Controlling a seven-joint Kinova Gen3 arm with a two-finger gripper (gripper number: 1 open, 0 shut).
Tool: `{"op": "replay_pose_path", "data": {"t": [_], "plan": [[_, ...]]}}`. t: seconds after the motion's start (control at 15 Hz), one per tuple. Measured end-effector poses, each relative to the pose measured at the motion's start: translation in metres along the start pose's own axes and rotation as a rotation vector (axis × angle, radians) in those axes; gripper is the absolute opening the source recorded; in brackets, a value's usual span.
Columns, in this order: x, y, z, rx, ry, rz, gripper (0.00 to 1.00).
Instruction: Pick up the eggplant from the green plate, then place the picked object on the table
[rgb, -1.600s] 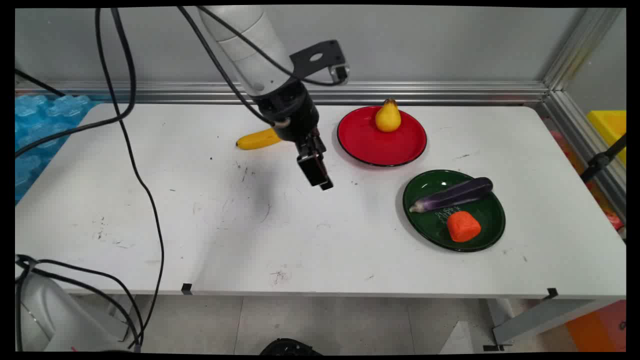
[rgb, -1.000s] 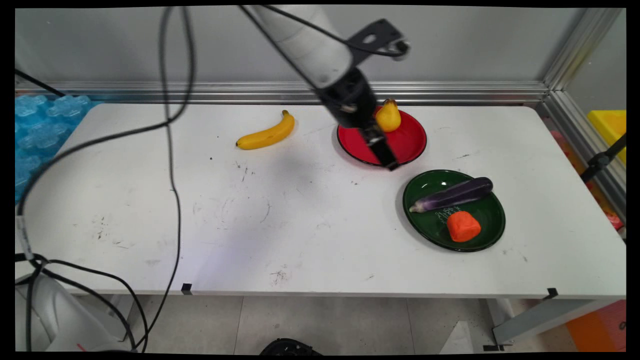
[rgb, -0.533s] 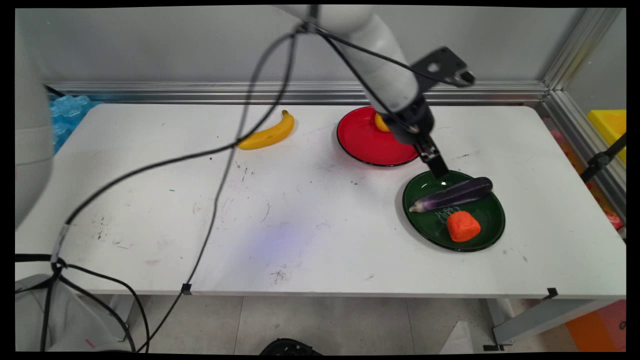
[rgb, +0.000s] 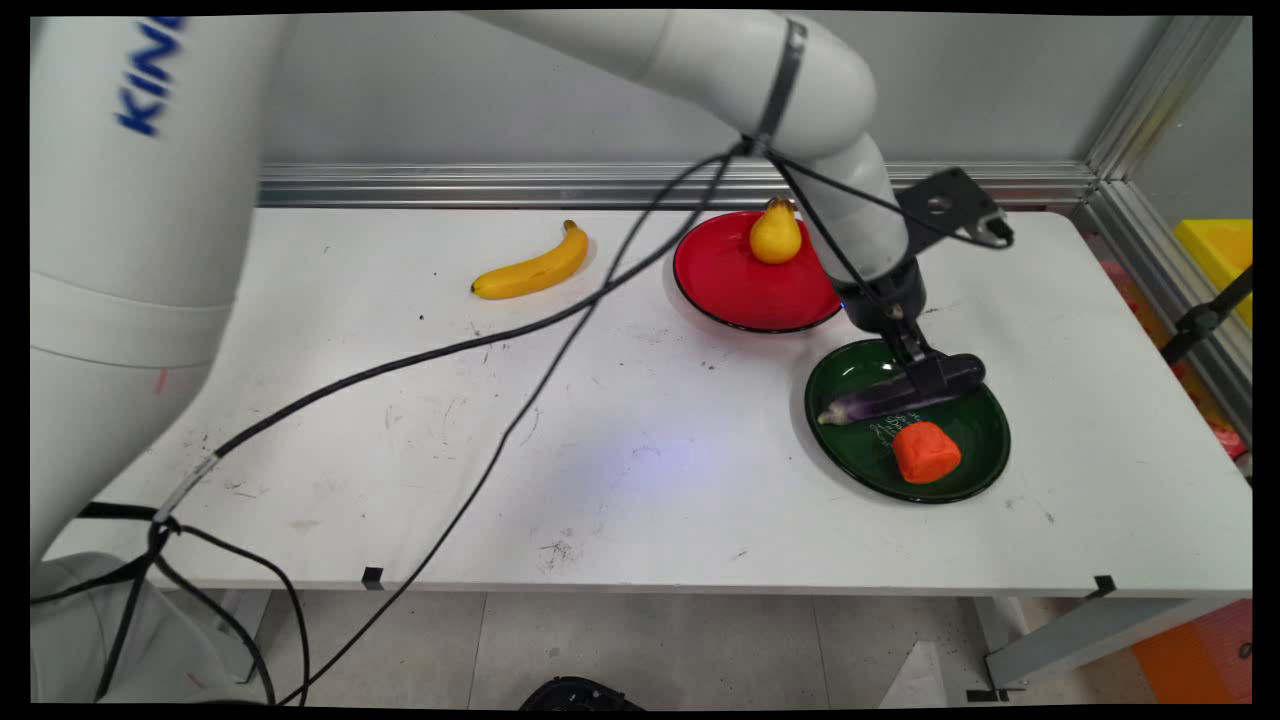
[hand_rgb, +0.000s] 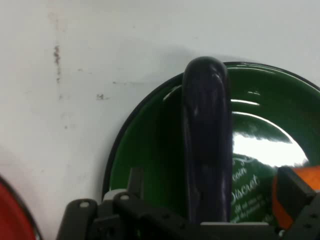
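Two plates on white table (rgb: 640, 470), gripper (rgb: 928, 378) down over green plate (rgb: 850, 465), right on eggplant (rgb: 880, 400). Hand view: fingers spread wide, one finger (hand_rgb: 135, 181) left of eggplant (hand_rgb: 206, 145), other (hand_rgb: 295, 192) on right by orange carrot chunk (hand_rgb: 305, 177). Straddling it, not clamped, nothing lifted as far as I can see. Eggplant lying flat across green plate (hand_rgb: 145, 150), carrot chunk (rgb: 927, 452) beside it. Pear (rgb: 776, 234) on red plate (rgb: 730, 290), banana (rgb: 535, 266) loose on table, well apart.
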Motion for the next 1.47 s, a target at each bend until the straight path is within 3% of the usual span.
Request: {"op": "replay_pose_path", "data": {"t": [0.53,0.6,1.0,1.47], "plan": [[0.009,0.001,0.05,-0.008,-0.038,0.007,1.0],[0.009,0.002,0.053,-0.011,-0.04,0.009,0.0],[0.014,0.007,0.049,-0.027,-0.034,0.024,0.0],[0.008,0.002,-0.021,0.008,-0.021,0.06,0.0]]}}
